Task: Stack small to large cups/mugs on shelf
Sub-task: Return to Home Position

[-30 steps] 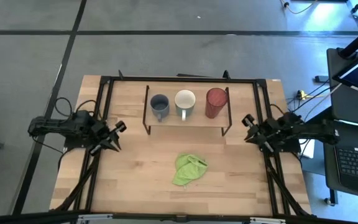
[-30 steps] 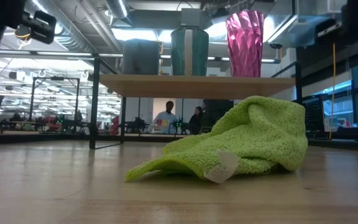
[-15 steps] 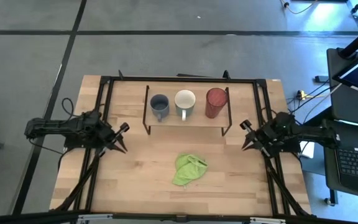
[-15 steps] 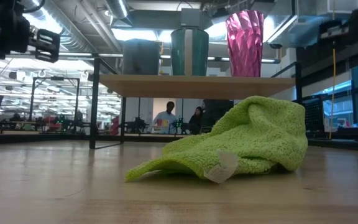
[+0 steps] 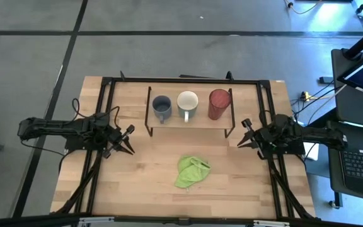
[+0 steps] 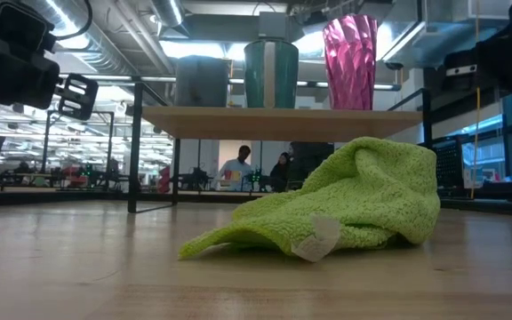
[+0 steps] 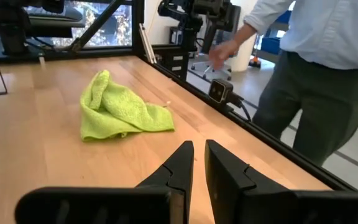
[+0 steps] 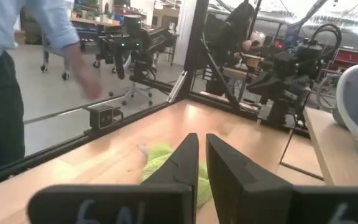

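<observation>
A blue-grey mug (image 5: 162, 108), a teal mug (image 5: 187, 104) and a dark red cup (image 5: 219, 104) stand in a row, by their bases, on the light-wood shelf (image 5: 188, 124) at the table's far middle; they also show in the low view (image 6: 272, 74). My left gripper (image 5: 130, 149) is shut and empty, left of the shelf, above the table. My right gripper (image 5: 240, 143) is shut and empty, right of the shelf. In the wrist views the fingertips stand almost together (image 7: 197, 148) (image 8: 201, 138).
A lime-green cloth (image 5: 191, 171) lies crumpled on the table near the middle front. Black frame rails (image 5: 106, 113) run along the table's left, right and far sides. A person (image 7: 316, 74) stands beyond the table's near edge.
My left gripper has moved down and slightly toward the table's right, its fingers turning toward the cloth. My right gripper has moved toward the table's left, its fingers turning toward the table's middle. The cups, shelf and cloth have stayed put.
</observation>
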Tool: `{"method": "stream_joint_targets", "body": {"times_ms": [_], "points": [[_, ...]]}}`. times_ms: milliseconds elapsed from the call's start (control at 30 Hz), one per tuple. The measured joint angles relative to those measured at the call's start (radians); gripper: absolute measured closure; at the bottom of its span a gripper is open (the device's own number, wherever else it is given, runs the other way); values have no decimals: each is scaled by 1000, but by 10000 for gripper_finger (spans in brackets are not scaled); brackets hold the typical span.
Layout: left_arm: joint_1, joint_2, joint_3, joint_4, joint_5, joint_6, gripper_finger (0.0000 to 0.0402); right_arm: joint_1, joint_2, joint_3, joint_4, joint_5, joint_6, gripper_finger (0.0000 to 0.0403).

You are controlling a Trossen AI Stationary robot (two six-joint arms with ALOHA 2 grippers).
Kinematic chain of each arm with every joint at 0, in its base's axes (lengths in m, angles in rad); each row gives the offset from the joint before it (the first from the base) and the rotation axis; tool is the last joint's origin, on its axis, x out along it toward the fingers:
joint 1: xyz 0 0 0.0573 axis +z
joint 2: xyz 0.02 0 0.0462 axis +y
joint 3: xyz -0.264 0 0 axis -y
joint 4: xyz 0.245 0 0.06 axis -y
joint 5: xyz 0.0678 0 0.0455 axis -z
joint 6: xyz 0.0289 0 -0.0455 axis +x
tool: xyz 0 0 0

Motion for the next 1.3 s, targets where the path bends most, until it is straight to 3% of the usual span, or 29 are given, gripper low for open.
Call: {"method": "stream_joint_targets", "body": {"times_ms": [267,1300], "points": [[0,0,0,0,-5,0,366,0,0,0,0,-1,126,369],[0,0,0,0,-6,-1,366,0,0,0,1,-1,127,369]]}}
